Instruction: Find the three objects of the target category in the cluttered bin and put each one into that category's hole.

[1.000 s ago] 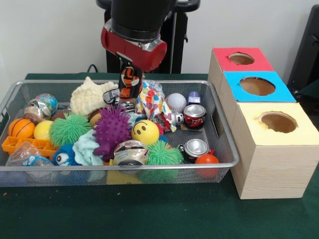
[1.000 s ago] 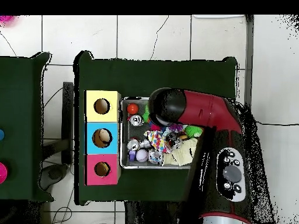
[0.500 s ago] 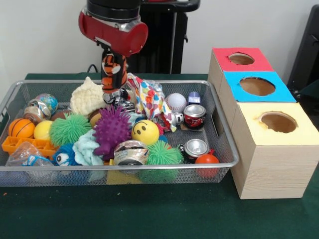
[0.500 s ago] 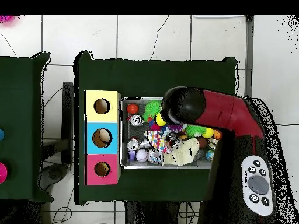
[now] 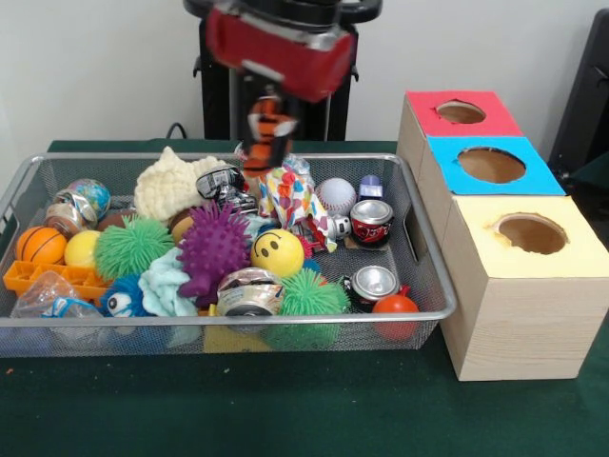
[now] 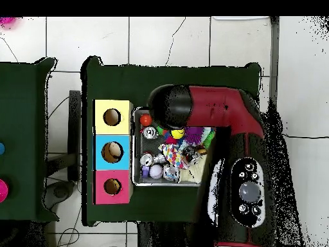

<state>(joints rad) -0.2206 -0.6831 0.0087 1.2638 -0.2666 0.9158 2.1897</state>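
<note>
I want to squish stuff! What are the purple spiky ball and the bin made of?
The purple spiky ball looks like soft, matte rubber, judging by its floppy spikes. The bin appears to be shiny metal wire mesh: you can see through its fine grid, so it probably won't squish.
</note>
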